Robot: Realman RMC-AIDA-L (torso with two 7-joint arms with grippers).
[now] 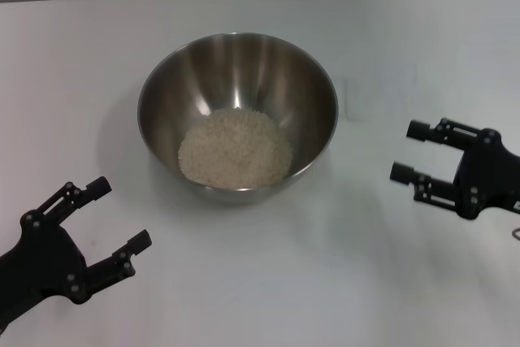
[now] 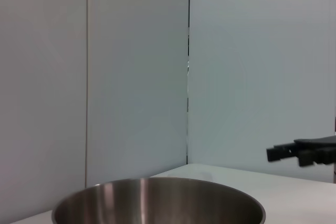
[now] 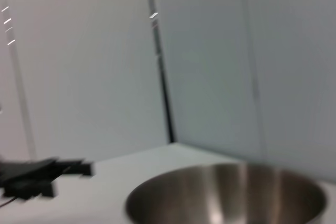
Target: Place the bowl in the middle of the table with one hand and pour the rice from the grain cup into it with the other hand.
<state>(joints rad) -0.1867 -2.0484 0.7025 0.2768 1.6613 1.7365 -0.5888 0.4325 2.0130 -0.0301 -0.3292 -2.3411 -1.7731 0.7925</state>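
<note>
head view: you see the bowl point(image 1: 238, 115) sitting upright on the table point(image 1: 268, 282), a little above the centre of the frame. the rice point(image 1: 235, 149) lies as a pale round heap on the bowl's floor, shifted toward the lower part of the bowl; the shiny inner wall above it is bare.

the grain cup point(image 1: 360, 100) shows only faintly, just right of the bowl, on the table near the upper right of centre. it is translucent against the white top, so you cannot tell its contents or whether it stands upright.

left gripper point(image 1: 120, 215): lower left of the frame, apart from the bowl, fingers spread wide with nothing between them, tips pointing up and to the right toward the bowl.

right gripper point(image 1: 404, 152): right edge of the frame at mid-height, apart from the bowl and below-right of the cup. its two fingers are parted, nothing held, tips pointing left.

left wrist view: the bowl's rim point(image 2: 157, 203) fills the lower middle of the frame, with pale wall panels behind. the right gripper's fingers point(image 2: 286, 152) poke in at the right edge, just above the table line.

right wrist view: the bowl point(image 3: 226, 195) sits at the lower right of the frame; the left gripper's fingers point(image 3: 58, 170) appear blurred at the lower left, beside the bowl and not touching it.
</note>
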